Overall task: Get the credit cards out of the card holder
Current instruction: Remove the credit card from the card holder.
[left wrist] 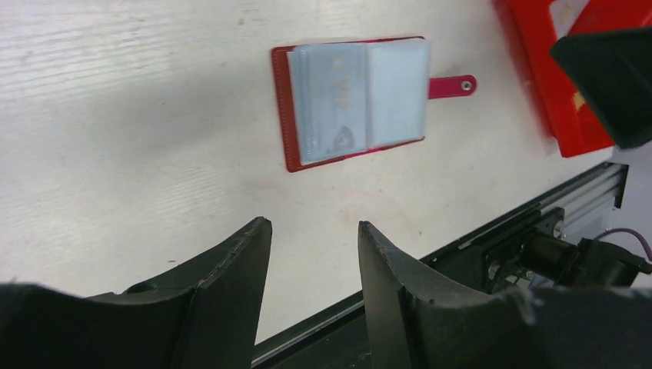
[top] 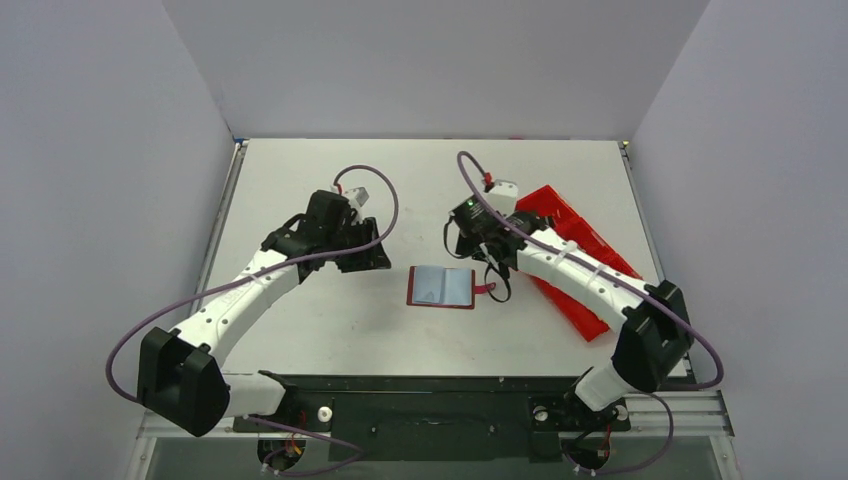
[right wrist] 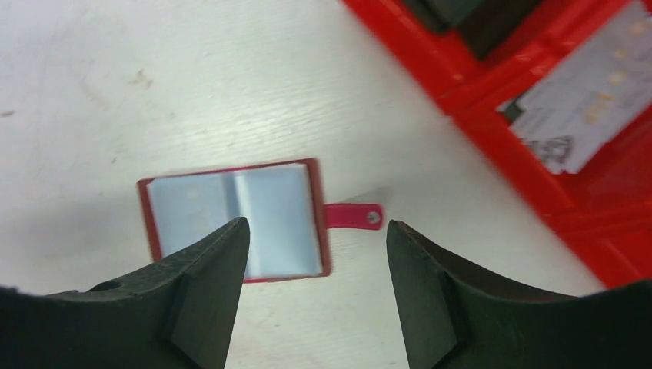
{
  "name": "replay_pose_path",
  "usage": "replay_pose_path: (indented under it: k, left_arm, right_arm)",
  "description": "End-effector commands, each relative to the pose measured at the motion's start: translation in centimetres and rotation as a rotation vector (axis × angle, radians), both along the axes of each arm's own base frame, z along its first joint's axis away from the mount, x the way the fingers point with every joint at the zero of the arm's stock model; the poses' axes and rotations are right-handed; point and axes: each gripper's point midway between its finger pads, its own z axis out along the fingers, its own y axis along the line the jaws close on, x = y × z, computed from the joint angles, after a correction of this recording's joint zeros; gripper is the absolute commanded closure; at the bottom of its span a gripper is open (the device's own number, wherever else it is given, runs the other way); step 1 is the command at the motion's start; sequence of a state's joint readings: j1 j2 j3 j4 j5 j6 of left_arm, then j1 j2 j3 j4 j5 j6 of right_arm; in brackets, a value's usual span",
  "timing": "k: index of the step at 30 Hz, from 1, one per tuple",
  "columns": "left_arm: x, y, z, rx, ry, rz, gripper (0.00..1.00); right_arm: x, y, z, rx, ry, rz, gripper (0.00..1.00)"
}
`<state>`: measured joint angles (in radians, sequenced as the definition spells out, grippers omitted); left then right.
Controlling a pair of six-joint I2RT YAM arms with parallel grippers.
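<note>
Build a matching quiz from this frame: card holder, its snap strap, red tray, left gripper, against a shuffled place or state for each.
Things:
1. card holder
2. snap strap
3. red tray
4. left gripper

Place or state:
A. on the table's right side
B. lying open and flat, mid-table
C. jaws apart, holding nothing
D. sticking out of the holder's edge toward the tray

Pairs: 1-B, 2-D, 3-A, 4-C

I can read nothing for certain: faint print on the credit card (left wrist: 330,104) in the card holder (left wrist: 396,92) and on the white slip (right wrist: 584,108) in the red tray (right wrist: 461,84) is blurred.
</note>
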<state>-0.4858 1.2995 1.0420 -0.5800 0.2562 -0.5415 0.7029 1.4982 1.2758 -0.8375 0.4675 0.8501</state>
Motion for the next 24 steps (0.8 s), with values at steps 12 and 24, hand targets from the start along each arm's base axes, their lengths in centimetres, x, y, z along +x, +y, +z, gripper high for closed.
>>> replay_pose_path:
  k: [12, 24]
  left_arm:
    - [1.2, 4.5, -1.2, 0.071, 0.007, 0.184, 0.57]
    - [1.2, 4.3, -1.9, 0.065, 0.032, 0.194, 0.57]
  right_arm:
    - [0.3, 13.4, -7.8, 0.159, 0.096, 0.226, 0.39]
    - [-1.4, 13.4, -11.8, 0.144, 0.16, 0.235, 0.42]
